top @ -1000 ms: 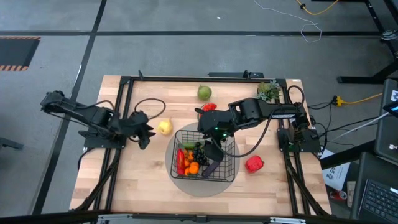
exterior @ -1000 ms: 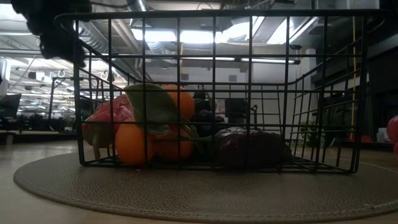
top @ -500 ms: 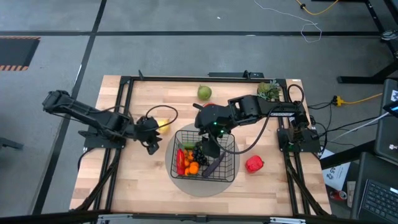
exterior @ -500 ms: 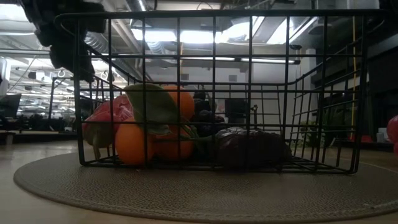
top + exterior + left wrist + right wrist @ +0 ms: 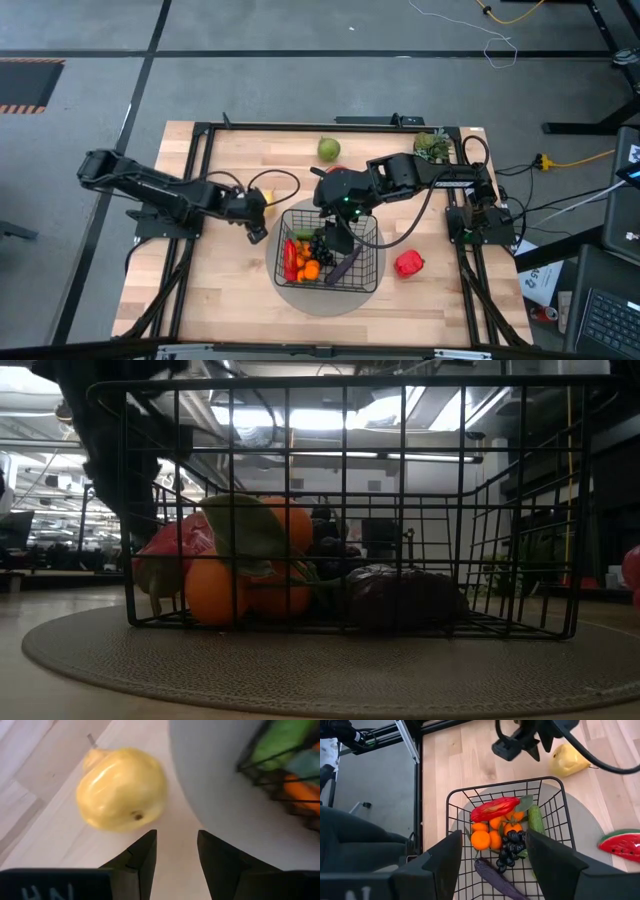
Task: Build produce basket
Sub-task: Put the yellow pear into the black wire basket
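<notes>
The black wire basket point(image 5: 330, 258) stands on a flat round grey disc point(image 5: 300, 296). Inside it lie a red chili point(image 5: 495, 809), oranges point(image 5: 487, 839), a cucumber point(image 5: 535, 819), dark grapes point(image 5: 509, 851) and a purple eggplant point(image 5: 492, 872). My right gripper point(image 5: 492, 865) hangs open above the basket's far part. The yellow lemon point(image 5: 122, 787) lies on the table just left of the disc. My left gripper point(image 5: 176, 851) is open right beside the lemon, which lies just past its fingertips, not between them. In the high view this gripper point(image 5: 256, 226) is beside the basket's left far corner.
A green pear point(image 5: 328, 149) lies near the far edge and a leafy sprig point(image 5: 432, 147) in the far right corner. The watermelon slice point(image 5: 620, 845) lies beyond the basket under the right arm. A red pepper point(image 5: 407, 263) sits right of the basket.
My left gripper has travelled toward the table's right and the near edge, closing in on the lemon and the basket's left side, and has come lower in the low view. My right gripper has shifted slightly left above the basket, then held still.
</notes>
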`<state>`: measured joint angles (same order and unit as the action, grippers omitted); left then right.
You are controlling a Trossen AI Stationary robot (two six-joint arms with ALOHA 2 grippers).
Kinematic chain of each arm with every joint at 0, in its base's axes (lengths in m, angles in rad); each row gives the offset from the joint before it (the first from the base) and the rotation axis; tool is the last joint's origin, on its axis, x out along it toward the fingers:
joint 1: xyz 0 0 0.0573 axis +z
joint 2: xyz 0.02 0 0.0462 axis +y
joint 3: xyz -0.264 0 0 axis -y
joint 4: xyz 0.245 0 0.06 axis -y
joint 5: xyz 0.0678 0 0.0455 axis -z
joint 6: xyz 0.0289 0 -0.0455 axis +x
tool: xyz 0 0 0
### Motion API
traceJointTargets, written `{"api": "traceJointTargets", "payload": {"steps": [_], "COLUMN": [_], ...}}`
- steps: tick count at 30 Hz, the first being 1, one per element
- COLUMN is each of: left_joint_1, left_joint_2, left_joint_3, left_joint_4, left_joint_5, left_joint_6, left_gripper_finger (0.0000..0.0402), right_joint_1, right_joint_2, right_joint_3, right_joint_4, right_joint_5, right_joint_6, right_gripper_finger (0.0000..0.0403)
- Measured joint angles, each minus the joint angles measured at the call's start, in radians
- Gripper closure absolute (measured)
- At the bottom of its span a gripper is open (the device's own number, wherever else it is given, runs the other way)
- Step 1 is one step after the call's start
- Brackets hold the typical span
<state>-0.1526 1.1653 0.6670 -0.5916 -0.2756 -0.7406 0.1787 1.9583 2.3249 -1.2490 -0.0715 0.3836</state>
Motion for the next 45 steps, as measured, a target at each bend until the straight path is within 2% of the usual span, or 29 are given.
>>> {"api": "traceJointTargets", "payload": {"steps": [10, 27, 29, 35, 42, 45], "left_joint_1": [0.108, 0.269, 0.286, 0.300, 0.290, 0.290], "left_joint_2": [0.110, 0.126, 0.124, 0.051, -0.103, -0.156], "left_joint_3": [0.000, 0.000, 0.000, 0.000, 0.000, 0.000], "left_joint_4": [-0.014, -0.140, -0.141, -0.120, -0.047, 0.008], "left_joint_5": [-0.015, -0.286, -0.270, -0.078, -0.084, -0.014], "left_joint_6": [0.006, 0.011, 0.011, 0.011, 0.023, 0.081], "left_gripper_finger": [0.0265, 0.0265, 0.0265, 0.0265, 0.0265, 0.0265], "right_joint_1": [0.000, 0.001, 0.001, 0.000, 0.000, 0.000], "right_joint_2": [0.000, 0.000, 0.000, 0.000, 0.000, 0.000], "right_joint_3": [0.000, 0.000, 0.000, 0.000, 0.000, 0.000], "right_joint_4": [-0.003, 0.002, 0.002, 0.001, 0.002, 0.002], "right_joint_5": [0.000, 0.025, 0.045, 0.052, 0.053, 0.055], "right_joint_6": [0.000, 0.000, 0.000, 0.000, -0.001, -0.002], "right_gripper_finger": [0.0183, 0.0183, 0.0183, 0.0183, 0.0183, 0.0183]}}
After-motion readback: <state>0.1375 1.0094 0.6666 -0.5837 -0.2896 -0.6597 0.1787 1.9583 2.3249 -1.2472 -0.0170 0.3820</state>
